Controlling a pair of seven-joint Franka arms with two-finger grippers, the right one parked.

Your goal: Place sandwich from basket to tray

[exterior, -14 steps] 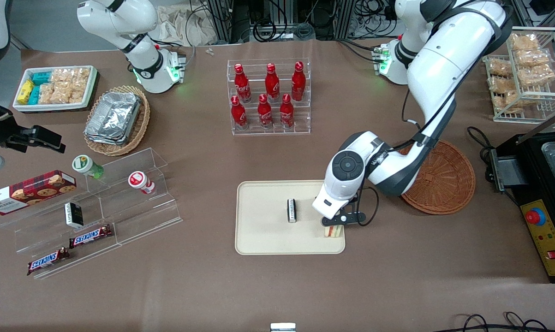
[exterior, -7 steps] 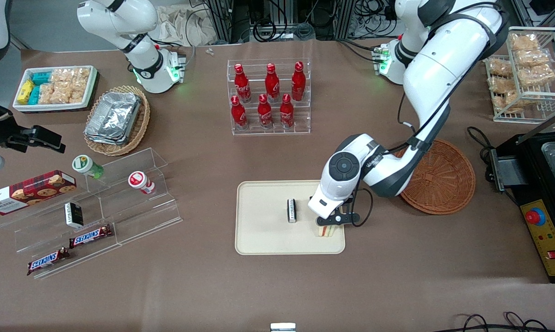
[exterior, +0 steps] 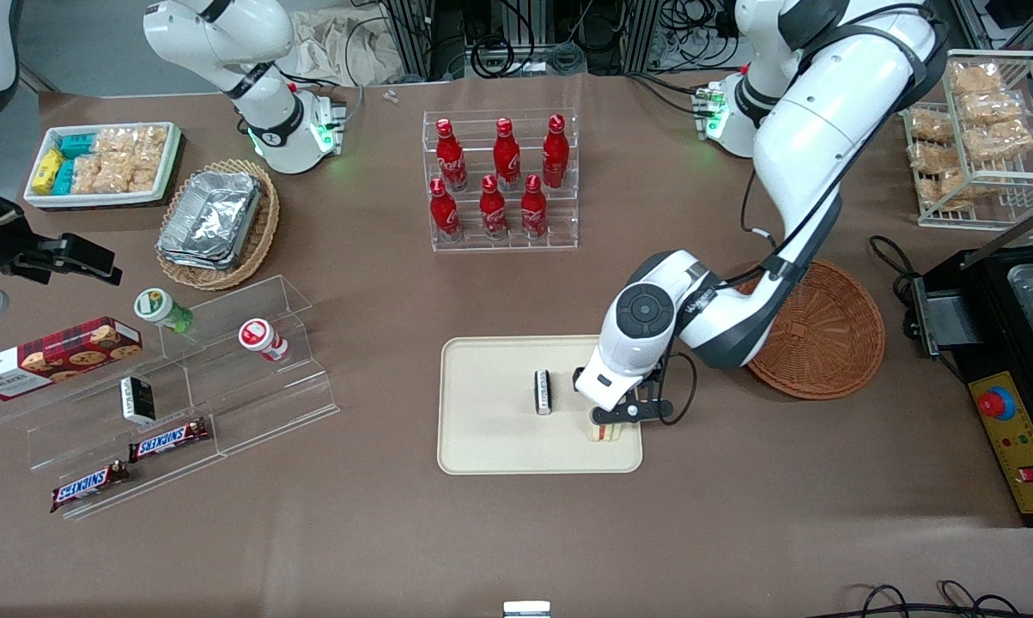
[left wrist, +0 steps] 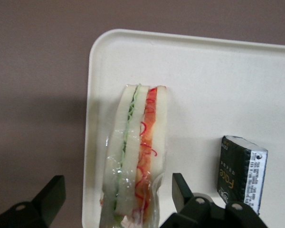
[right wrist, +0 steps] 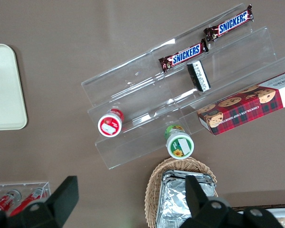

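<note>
Left wrist view shows the sandwich standing on edge on the tray, near its rim, long axis running straight out from between the spread jaws of the gripper, neither touching it.

A robotics laboratory staged as a snack counter is indicated. A brown-covered table is fitted with mounted white robot arms, and aluminium framing with loose cables is seen at the edge farthest from the front camera. A control box with a red stop button is placed toward the working arm's end of the table. Retail goods are displayed on the table: red bottles in an acrylic rack, chocolate bars on clear steps, bagged snacks in a wire rack.
</note>
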